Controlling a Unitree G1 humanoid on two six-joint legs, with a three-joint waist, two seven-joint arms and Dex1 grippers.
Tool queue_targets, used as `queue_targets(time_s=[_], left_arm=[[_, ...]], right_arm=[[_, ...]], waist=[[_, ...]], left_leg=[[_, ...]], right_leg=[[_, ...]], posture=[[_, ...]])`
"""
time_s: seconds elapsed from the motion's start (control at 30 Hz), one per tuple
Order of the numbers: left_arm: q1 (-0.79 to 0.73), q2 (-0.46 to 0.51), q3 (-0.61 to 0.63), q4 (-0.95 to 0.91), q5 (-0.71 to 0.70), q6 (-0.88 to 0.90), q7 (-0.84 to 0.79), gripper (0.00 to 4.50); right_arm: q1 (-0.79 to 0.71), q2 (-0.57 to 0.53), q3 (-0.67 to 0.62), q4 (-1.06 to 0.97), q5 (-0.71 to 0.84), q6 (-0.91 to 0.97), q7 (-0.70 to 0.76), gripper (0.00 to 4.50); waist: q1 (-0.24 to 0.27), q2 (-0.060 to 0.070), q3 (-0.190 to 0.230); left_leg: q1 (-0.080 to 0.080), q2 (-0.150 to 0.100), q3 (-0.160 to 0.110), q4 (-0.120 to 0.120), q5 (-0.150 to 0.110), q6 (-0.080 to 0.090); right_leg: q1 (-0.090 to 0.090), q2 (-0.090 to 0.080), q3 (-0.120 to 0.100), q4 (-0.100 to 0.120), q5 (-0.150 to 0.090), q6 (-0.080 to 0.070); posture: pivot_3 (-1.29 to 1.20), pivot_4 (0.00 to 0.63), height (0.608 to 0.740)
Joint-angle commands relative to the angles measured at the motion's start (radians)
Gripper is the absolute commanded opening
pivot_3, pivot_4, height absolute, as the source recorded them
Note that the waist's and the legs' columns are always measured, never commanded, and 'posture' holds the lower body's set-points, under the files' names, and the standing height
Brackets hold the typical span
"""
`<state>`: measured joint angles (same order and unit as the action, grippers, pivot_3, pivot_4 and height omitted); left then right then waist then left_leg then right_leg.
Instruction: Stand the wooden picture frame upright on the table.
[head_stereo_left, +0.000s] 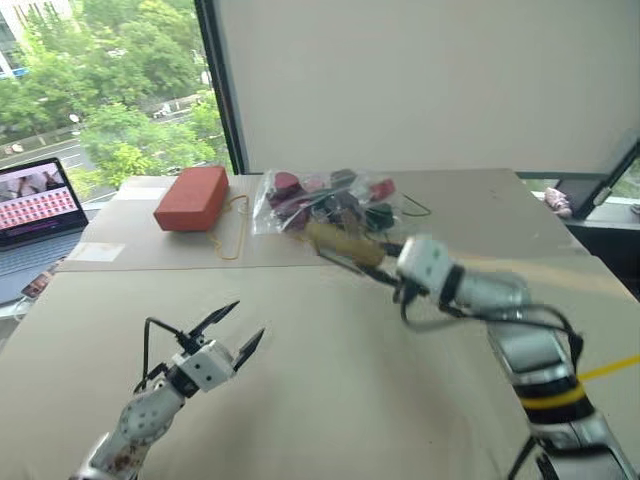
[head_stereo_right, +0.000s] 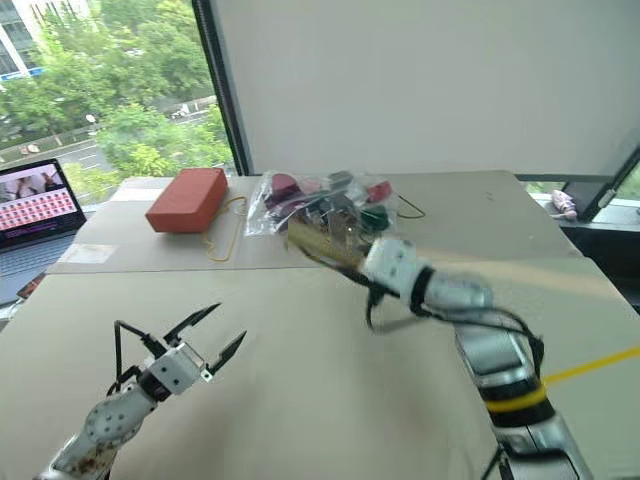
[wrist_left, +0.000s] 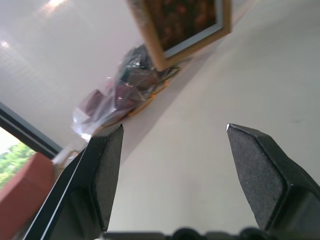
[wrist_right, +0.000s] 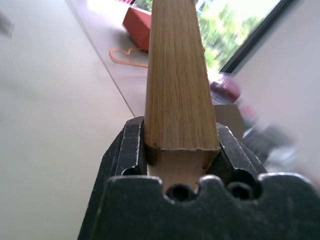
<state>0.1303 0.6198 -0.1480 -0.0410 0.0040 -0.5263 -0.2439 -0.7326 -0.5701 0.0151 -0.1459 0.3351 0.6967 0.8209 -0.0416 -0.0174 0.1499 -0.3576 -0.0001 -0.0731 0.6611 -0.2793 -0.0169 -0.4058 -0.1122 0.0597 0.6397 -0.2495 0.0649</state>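
Note:
My right gripper (head_stereo_left: 388, 268) is shut on the edge of the wooden picture frame (head_stereo_left: 345, 245), which is blurred and tilted over the middle of the beige table (head_stereo_left: 330, 390), just in front of a plastic bag. In the right wrist view the light wood border (wrist_right: 177, 85) sits clamped between both fingers. The frame's dark reddish front (wrist_left: 186, 20) faces my left gripper (head_stereo_left: 246, 322), which stands open and empty over the near left of the table, well apart from the frame. The frame is held clear of the table.
A red brick-like block (head_stereo_left: 192, 197) lies at the back left with a yellow cord (head_stereo_left: 236, 236) beside it. A clear plastic bag (head_stereo_left: 325, 200) of several small items sits at the back centre. A laptop (head_stereo_left: 35, 202) stands off the left edge.

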Motion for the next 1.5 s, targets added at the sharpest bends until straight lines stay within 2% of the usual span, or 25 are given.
queue_targets(time_s=[0.03,0.2,0.4,0.47,0.5,0.63,0.7,0.97,1.13,1.27,1.3,1.33,1.4,1.5], left_arm=[[0.007,-0.013,0.054,-0.085,-0.047,0.067,-0.035,3.53],[0.011,-0.035,0.084,-0.132,-0.072,0.116,-0.081,3.53],[0.023,-0.058,0.102,-0.147,-0.066,0.119,-0.12,3.53],[0.022,-0.068,0.105,-0.147,-0.06,0.116,-0.129,3.53],[0.02,-0.073,0.107,-0.146,-0.058,0.117,-0.132,3.53],[0.017,-0.087,0.114,-0.139,-0.051,0.114,-0.144,3.53],[0.014,-0.09,0.113,-0.136,-0.048,0.106,-0.153,3.53],[0.004,-0.106,0.119,-0.124,-0.061,0.11,-0.182,3.53],[0.04,-0.127,0.15,-0.152,-0.116,0.202,-0.186,3.53],[0.057,-0.192,0.187,-0.211,-0.215,0.437,-0.127,3.53],[0.053,-0.226,0.2,-0.227,-0.233,0.507,-0.082,3.53],[0.05,-0.267,0.211,-0.248,-0.252,0.576,-0.033,3.53],[0.039,-0.322,0.224,-0.272,-0.234,0.633,0.035,3.53],[0.016,-0.369,0.249,-0.281,-0.226,0.693,0.091,3.53]], right_arm=[[-0.144,0.02,-0.116,0.096,0.22,0.491,-0.016,1.25],[-0.167,-0.011,-0.068,0.196,0.233,0.53,0.027,1.25],[-0.13,-0.012,0.009,0.239,0.206,0.485,0.05,1.25],[-0.128,-0.004,0.011,0.253,0.2,0.473,0.039,2.23],[-0.128,-0.001,0.007,0.255,0.203,0.474,0.034,2.47],[-0.13,-0.001,-0.016,0.243,0.223,0.488,0.022,3.94],[-0.133,-0.001,-0.041,0.236,0.238,0.505,0.009,4.47],[-0.113,-0.048,-0.204,0.081,0.365,0.645,-0.037,4.47],[0.09,-0.134,-0.365,-0.188,0.551,0.749,0.009,4.47],[0.271,-0.067,-0.419,-0.35,0.515,0.69,-0.151,4.47],[0.33,-0.024,-0.393,-0.393,0.439,0.619,-0.239,4.47],[0.413,0.04,-0.332,-0.422,0.28,0.477,-0.394,4.47],[0.552,0.204,-0.259,-0.472,0.055,0.23,-0.641,4.47],[0.72,0.322,-0.136,-0.489,-0.147,-0.045,-0.783,4.47]], waist=[[0.005,0.0,0.0],[0.006,0.0,0.0],[-0.003,0.001,0.0],[-0.003,0.0,0.0],[-0.003,0.0,0.0],[-0.002,0.0,0.0],[-0.003,0.0,0.0],[0.0,0.0,0.0],[0.012,0.0,0.0],[0.012,0.0,0.0],[0.012,0.0,0.0],[0.012,-0.001,-0.001],[0.013,-0.004,-0.003],[0.012,-0.001,-0.003]], left_leg=[[0.0,0.0,-0.001,0.0,0.0,0.0],[-0.003,0.0,-0.001,0.0,0.0,0.0],[-0.013,0.0,-0.001,0.0,0.0,0.0],[-0.013,0.0,0.0,0.0,0.0,0.0],[-0.013,0.0,0.0,0.0,0.0,0.0],[-0.015,-0.001,0.0,0.001,0.001,-0.001],[-0.015,0.0,0.0,0.001,0.001,-0.001],[-0.016,-0.001,0.0,0.001,0.001,-0.001],[-0.016,0.0,-0.002,0.001,-0.001,0.001],[-0.018,0.0,-0.001,0.002,-0.001,0.002],[-0.017,0.0,-0.001,0.003,-0.001,0.002],[-0.016,0.0,-0.001,0.003,-0.001,0.002],[-0.014,0.0,-0.002,0.003,-0.001,0.002],[-0.016,-0.001,0.0,0.002,0.002,-0.003]], right_leg=[[0.0,0.0,-0.001,0.0,-0.001,-0.001],[-0.001,0.0,-0.002,-0.001,-0.001,-0.002],[-0.014,0.0,-0.002,0.002,-0.001,-0.001],[-0.014,0.0,-0.002,0.002,-0.001,-0.002],[-0.014,0.0,-0.002,0.002,-0.001,-0.002],[-0.016,0.0,-0.001,0.002,-0.001,-0.002],[-0.016,0.0,-0.001,0.002,-0.001,-0.002],[-0.016,0.0,-0.001,0.002,-0.001,-0.002],[-0.014,0.0,-0.004,0.002,-0.001,-0.002],[-0.015,0.0,-0.003,0.002,0.0,-0.001],[-0.015,0.0,-0.003,0.002,0.0,-0.001],[-0.014,0.0,-0.003,0.001,-0.001,-0.001],[-0.014,0.0,-0.003,0.002,-0.001,-0.001],[-0.018,-0.001,0.0,0.004,-0.001,-0.001]], posture=[[0.0,0.15,0.74],[0.0,0.15,0.74],[0.0,0.15,0.74],[0.0,0.15,0.74],[0.0,0.15,0.74],[0.0,0.15,0.74],[0.0,0.15,0.74],[0.0,0.15,0.74],[0.0,0.15,0.74],[0.0,0.15,0.74],[0.0,0.15,0.74],[0.0,0.15,0.74],[0.0,0.15,0.74],[0.0,0.15,0.74]])
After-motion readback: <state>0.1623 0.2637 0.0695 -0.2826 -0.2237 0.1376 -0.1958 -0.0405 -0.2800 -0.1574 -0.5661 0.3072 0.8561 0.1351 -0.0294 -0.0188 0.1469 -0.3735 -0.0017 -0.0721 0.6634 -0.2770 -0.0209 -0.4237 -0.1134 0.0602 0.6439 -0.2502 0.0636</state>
